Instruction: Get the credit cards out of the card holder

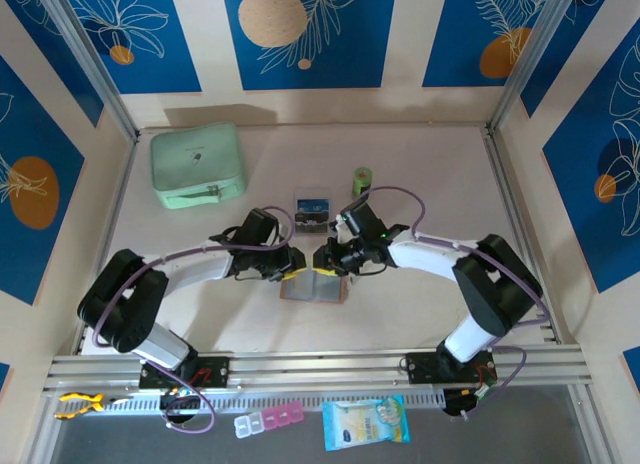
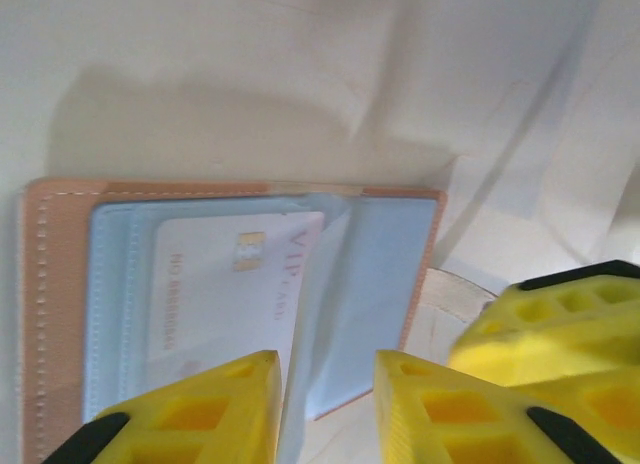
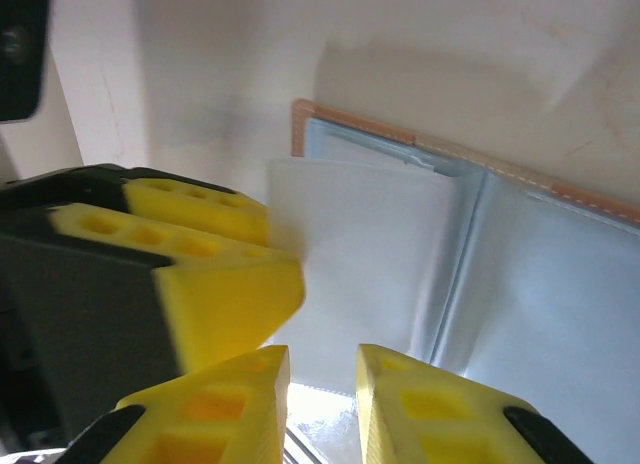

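The wallet is tan with pale stitching and light blue-grey sleeves. Its card is white with a gold chip. The left claw is yellow. At upper left sits a mint-green case, and the blue wall panels carry white leaf outlines.

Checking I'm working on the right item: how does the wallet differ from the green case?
The wallet is tan, small and lies open at the near middle; the green case is mint, much larger, closed and sits at the far left. Both lie flat on the table.
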Controlling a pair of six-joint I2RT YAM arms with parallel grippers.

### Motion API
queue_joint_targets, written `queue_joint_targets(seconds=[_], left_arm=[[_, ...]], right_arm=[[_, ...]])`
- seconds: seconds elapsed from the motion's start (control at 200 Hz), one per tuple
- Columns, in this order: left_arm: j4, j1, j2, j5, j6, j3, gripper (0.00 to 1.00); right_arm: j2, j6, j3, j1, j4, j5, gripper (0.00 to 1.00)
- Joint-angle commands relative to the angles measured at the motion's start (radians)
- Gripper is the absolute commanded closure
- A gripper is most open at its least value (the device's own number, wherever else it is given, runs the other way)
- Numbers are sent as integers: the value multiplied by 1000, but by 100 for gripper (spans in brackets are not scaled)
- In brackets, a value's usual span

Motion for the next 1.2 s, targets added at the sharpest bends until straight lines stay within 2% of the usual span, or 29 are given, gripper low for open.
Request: queue_joint_targets(seconds=[0.0,0.235,0.55,0.845,1.065,1.195], left_arm=[[-28,-26,-11,27,-3,44,67],[-3,-97,57,43,-15,108,65],[57,-169,172,39,-36,157,58],[82,-173,209,48,-26,180,52],[77,-154,160,-4,11,163,53],[4,-122,127,-26,65,170,54]], right_arm=[[-64,-60,29,-3,-203,93,74],[-152,-80,18,-34,-341,183,70],[-215,-89,-37,-62,-371,194,66],[-251,-81,-52,-60,-367,181,65],[-257,-56,-43,-41,-342,154,65],[-234,-40,-15,-19,-323,143,67]])
